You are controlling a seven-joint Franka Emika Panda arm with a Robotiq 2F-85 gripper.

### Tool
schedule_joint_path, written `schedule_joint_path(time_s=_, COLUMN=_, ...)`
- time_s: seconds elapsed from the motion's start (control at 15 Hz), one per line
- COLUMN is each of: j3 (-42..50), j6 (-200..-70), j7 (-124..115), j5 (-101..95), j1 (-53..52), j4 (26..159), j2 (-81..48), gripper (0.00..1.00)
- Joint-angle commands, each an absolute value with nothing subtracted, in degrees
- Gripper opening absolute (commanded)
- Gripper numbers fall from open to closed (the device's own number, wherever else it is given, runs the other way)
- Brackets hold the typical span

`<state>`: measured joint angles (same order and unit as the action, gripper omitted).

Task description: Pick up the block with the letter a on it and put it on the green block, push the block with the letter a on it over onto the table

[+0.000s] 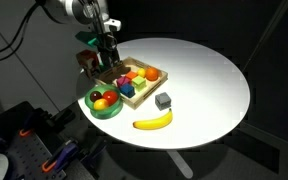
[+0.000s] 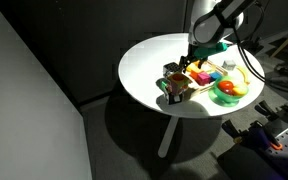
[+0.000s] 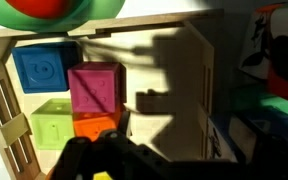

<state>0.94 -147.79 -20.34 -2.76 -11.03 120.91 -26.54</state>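
A bright blue cube with a raised round mark on its paler face lies in the wooden tray; I cannot read the mark. Beside it are magenta, lime and orange cubes. Outside the tray wall, in shadow, a dark green block sits next to a darker blue block with a pale face. My gripper hangs over the tray's bare floor near the cubes and holds nothing visible; its jaws are too dark to read. It shows in both exterior views, over the round white table.
A round green bowl of fruit stands against the tray. A gray cube and a banana lie near the table's front edge. A few dark blocks stand by the tray's end, near the rim.
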Motion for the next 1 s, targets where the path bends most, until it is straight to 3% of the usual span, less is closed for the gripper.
schedule_joint_path(time_s=0.0, j3=0.8, j6=-146.9, j7=-20.9, j5=-2.3, j1=-11.4, j4=117.6, j2=-28.4, gripper=1.00)
schedule_joint_path(time_s=0.93, j3=-0.3, j6=-145.3, j7=-21.8, j5=-0.3, j1=-12.7, j4=111.2, j2=-30.7, gripper=1.00)
